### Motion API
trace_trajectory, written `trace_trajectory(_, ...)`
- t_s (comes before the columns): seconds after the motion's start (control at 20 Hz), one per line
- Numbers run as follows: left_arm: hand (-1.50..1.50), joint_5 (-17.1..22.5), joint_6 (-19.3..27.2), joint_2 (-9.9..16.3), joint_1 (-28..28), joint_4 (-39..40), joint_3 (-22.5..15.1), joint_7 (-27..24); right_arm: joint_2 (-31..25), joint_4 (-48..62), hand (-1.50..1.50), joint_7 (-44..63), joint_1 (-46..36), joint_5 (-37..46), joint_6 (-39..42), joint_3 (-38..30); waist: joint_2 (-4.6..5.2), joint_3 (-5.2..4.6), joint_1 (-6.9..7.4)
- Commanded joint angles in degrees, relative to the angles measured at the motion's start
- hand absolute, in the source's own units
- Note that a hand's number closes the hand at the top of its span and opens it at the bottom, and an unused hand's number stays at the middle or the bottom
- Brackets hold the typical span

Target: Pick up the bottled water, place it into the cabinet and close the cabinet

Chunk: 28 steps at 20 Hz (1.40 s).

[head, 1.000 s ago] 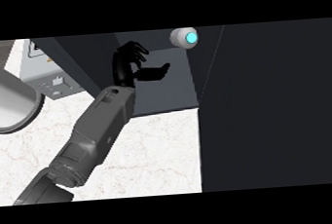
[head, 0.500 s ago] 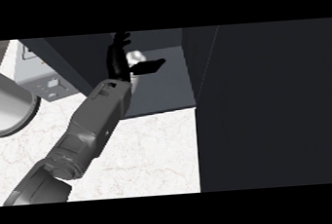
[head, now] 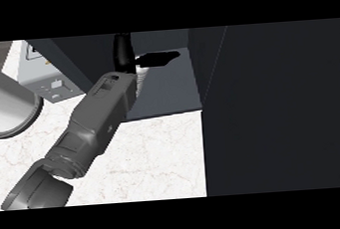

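My left hand [head: 125, 57] is inside the open dark cabinet, over its grey shelf floor [head: 168, 94]. The fingers are out of view past the top edge and the thumb [head: 158, 57] sticks out to the right. A small pale patch [head: 143, 72] shows just under the thumb, beside the palm. I cannot tell whether it is the bottled water; no blue cap shows. The grey forearm [head: 93, 127] runs in from the lower left. The cabinet's dark door [head: 290, 103] stands open and fills the right half of the view. My right hand does not show.
A grey appliance [head: 49, 77] with small knobs stands left of the cabinet. A round metal vessel [head: 3, 108] lies at the left edge. White marble counter [head: 154, 157] spreads below the shelf's front edge.
A second ago a blue-capped bottle showed right of the hand; it no longer shows. The fingers have gone out of view at the top edge, and the hand has moved slightly deeper into the cabinet.
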Motion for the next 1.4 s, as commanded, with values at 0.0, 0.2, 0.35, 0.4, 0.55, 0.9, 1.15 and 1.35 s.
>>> trace_trajectory(0.0,-1.50,1.5,-6.0,-2.1,0.6,-2.6,1.9,-4.1,-1.0,-3.1,-1.50,2.0,0.5,-4.6,0.5,-1.3,-0.50,0.02,1.41)
trace_trajectory(0.2,-1.50,1.8,-9.7,-0.8,-0.4,-2.4,3.1,-3.5,-0.8,-5.1,-1.50,2.7,2.7,-5.7,0.8,-1.5,-1.01,0.07,2.05)
trace_trajectory(0.35,-1.50,1.4,-9.0,-2.9,1.3,-2.6,3.3,-6.5,0.5,-6.8,-1.50,7.5,-0.6,-6.0,-2.1,0.7,-0.97,0.05,3.24)
trace_trajectory(0.4,-1.50,2.2,-8.5,-3.0,2.3,-4.4,1.8,-5.3,-0.2,-4.9,-1.50,7.8,-2.3,-7.3,-2.0,-1.2,-1.21,0.09,2.92)
trace_trajectory(0.55,-1.50,1.7,-9.1,-3.1,4.2,-8.0,0.9,-3.2,2.7,-6.9,-1.50,4.9,4.4,-0.6,-1.3,4.5,-2.18,0.09,3.84)
trace_trajectory(0.9,-1.50,5.1,-11.4,-3.1,16.0,-19.1,-5.2,-3.4,1.5,-7.7,-1.50,5.7,4.5,-3.3,-1.7,2.1,-2.31,0.09,4.08)
trace_trajectory(1.15,-1.50,8.1,-13.9,-3.1,23.1,-30.9,-10.7,-1.4,2.2,-8.3,-1.50,6.7,3.7,-0.9,-3.1,5.0,-2.46,0.07,4.91)
trace_trajectory(1.35,-1.50,9.1,-15.5,-3.1,27.7,-40.5,-13.5,-0.2,2.1,-9.0,-1.50,8.9,2.2,-1.6,-5.1,4.0,-2.29,0.07,5.96)
